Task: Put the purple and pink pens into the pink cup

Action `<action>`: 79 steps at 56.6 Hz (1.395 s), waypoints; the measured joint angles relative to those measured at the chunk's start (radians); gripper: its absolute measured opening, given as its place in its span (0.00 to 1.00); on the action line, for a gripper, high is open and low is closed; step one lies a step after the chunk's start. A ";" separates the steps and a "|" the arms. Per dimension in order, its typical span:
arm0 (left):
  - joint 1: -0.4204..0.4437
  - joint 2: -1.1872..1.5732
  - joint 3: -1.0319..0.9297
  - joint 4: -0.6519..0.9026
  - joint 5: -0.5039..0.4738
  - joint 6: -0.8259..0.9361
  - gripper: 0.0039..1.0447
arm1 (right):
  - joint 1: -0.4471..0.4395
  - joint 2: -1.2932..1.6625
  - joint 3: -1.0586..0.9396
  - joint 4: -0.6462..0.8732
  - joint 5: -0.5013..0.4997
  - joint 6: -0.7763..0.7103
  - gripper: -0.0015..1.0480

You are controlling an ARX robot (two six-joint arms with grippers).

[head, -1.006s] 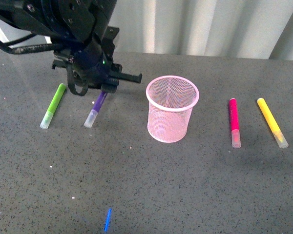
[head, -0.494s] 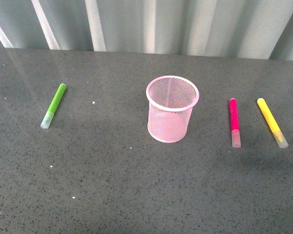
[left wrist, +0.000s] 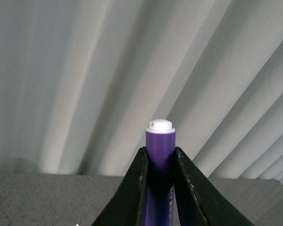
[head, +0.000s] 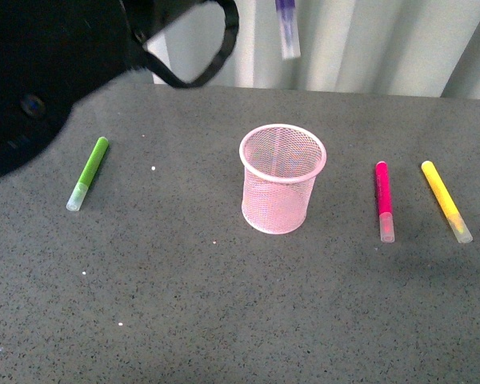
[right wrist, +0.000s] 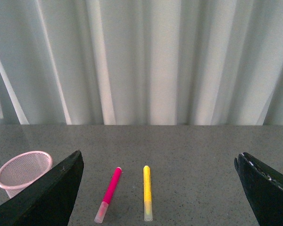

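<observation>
My left gripper (left wrist: 160, 153) is shut on the purple pen (left wrist: 160, 155), whose white end sticks out past the fingertips. In the front view the purple pen (head: 286, 28) hangs upright at the top edge, cap down, high above the pink cup (head: 282, 178) and roughly over it. The cup stands upright mid-table and looks empty. The pink pen (head: 383, 200) lies on the table to the cup's right. My right gripper (right wrist: 159, 155) is open and empty, held high and well back from the pink pen (right wrist: 109, 193). The cup (right wrist: 23, 172) shows beside one finger.
A lime-green marker (head: 88, 172) lies left of the cup. A yellow marker (head: 446, 200) lies right of the pink pen, also seen in the right wrist view (right wrist: 147, 192). My left arm (head: 48, 72) fills the front view's upper left. A pale curtain backs the table.
The purple pen has left the table where it lay beside the green marker. It now hangs high over the cup in my left gripper. The other pens and the cup have not moved.
</observation>
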State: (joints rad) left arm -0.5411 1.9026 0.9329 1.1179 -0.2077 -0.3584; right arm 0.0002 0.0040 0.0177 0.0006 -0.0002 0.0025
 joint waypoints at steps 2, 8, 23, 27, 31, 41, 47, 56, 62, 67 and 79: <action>-0.006 0.022 0.000 0.013 -0.003 0.000 0.12 | 0.000 0.000 0.000 0.000 0.000 0.000 0.93; -0.023 0.106 -0.001 0.063 -0.023 -0.011 0.12 | 0.000 0.000 0.000 0.000 0.000 0.000 0.93; -0.023 0.239 0.000 0.127 -0.058 -0.031 0.12 | 0.000 0.000 0.000 0.000 0.000 0.000 0.93; -0.023 0.257 0.000 0.142 -0.071 -0.048 0.12 | 0.000 0.000 0.000 0.000 0.000 0.000 0.93; -0.029 0.269 0.000 0.146 -0.079 -0.061 0.12 | 0.000 0.000 0.000 0.000 0.000 0.000 0.93; -0.052 0.278 -0.006 0.168 -0.087 -0.066 0.12 | 0.000 0.000 0.000 0.000 0.000 0.000 0.93; -0.064 0.286 -0.008 0.174 -0.089 -0.066 0.12 | 0.000 0.000 0.000 0.000 0.000 0.000 0.93; -0.065 0.307 -0.009 0.181 -0.103 -0.062 0.12 | 0.000 0.000 0.000 0.000 0.000 0.000 0.93; -0.065 0.317 -0.009 0.181 -0.103 -0.061 0.12 | 0.000 0.000 0.000 0.000 0.000 0.000 0.93; -0.065 0.317 -0.009 0.178 -0.094 -0.063 0.26 | 0.000 0.000 0.000 0.000 0.000 0.000 0.93; -0.051 0.261 -0.058 0.171 -0.064 -0.090 0.61 | 0.000 0.000 0.000 0.000 0.000 0.000 0.93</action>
State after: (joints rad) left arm -0.5926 2.1635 0.8745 1.2884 -0.2714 -0.4480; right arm 0.0002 0.0040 0.0177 0.0006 -0.0002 0.0025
